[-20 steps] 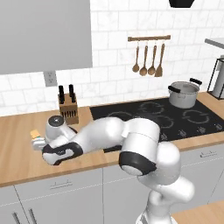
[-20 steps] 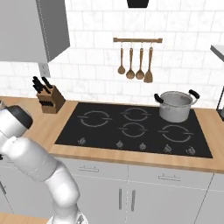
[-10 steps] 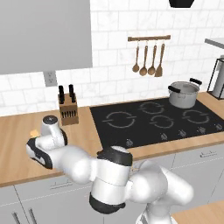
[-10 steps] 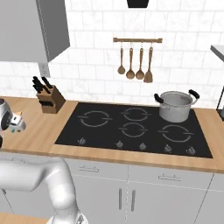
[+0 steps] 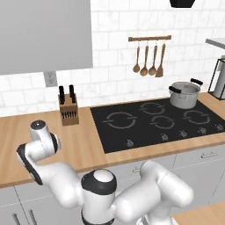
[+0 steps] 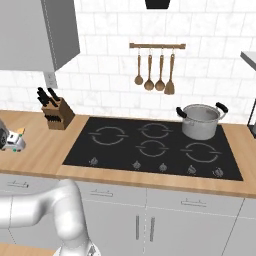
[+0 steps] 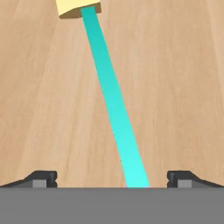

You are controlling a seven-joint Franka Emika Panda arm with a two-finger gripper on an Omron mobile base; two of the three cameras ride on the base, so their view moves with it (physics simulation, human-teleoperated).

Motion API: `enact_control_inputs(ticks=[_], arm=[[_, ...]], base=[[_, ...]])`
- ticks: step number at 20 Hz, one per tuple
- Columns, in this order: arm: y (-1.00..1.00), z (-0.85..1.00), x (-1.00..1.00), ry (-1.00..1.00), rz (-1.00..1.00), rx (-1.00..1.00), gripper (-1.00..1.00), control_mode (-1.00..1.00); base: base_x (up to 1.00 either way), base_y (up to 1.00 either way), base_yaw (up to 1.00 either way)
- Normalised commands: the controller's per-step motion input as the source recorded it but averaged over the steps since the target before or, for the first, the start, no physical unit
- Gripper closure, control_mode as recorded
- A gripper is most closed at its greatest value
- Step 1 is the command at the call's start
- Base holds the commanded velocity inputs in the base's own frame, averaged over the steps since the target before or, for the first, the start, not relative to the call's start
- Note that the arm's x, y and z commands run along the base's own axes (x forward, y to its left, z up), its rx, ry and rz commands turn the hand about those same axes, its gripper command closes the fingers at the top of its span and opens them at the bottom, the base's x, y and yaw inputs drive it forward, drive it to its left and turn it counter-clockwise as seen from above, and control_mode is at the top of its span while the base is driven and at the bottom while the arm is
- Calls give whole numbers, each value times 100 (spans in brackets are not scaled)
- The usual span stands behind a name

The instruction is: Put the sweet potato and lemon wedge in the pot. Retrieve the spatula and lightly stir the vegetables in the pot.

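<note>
Your fingers (image 7: 43,178) stand spread wide and grasp nothing, poised low over the wooden surface (image 7: 175,87) with a turquoise-handled spatula (image 7: 114,109) lying between them; its pale wooden head sits at the far end of the handle, away from the fingers. In the right base view the gripper (image 6: 11,141) hangs at the surface's left end, well apart from the knife block (image 6: 54,114) on the side away from the cooktop (image 6: 150,145). The pot (image 6: 201,121) stands at the far right rear of that cooktop, well apart from the knife block, its two black loop handles clear. The sweet potato and lemon wedge cannot be made out, so whether they are already in the pot is hard to tell. The step in hand looks like picking up the spatula: the handle runs slightly aslant, so centre it between the fingers, descend straight, and clench across its narrow width, not along it. Grip toward mid-handle for balance.
</note>
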Motion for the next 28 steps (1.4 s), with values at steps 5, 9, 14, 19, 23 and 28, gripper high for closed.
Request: enact_control_inputs(ticks=[5, 9, 14, 19, 23, 28], arm=[[0, -12, 30, 0, 0, -3, -100, -100], [0, -22, 26, 1, 0, 0, -100, -100], [-2, -60, 1, 10, 0, 0, 100, -100], [-14, -67, -27, 6, 0, 4, 100, -100], [-1, -30, -71, 0, 0, 4, 100, -100], [0, 18, -74, -5, 0, 2, 100, -100]], base=[[0, 0, 0], [0, 0, 0], [0, 0, 0], [0, 0, 0], [0, 0, 0], [0, 0, 0]])
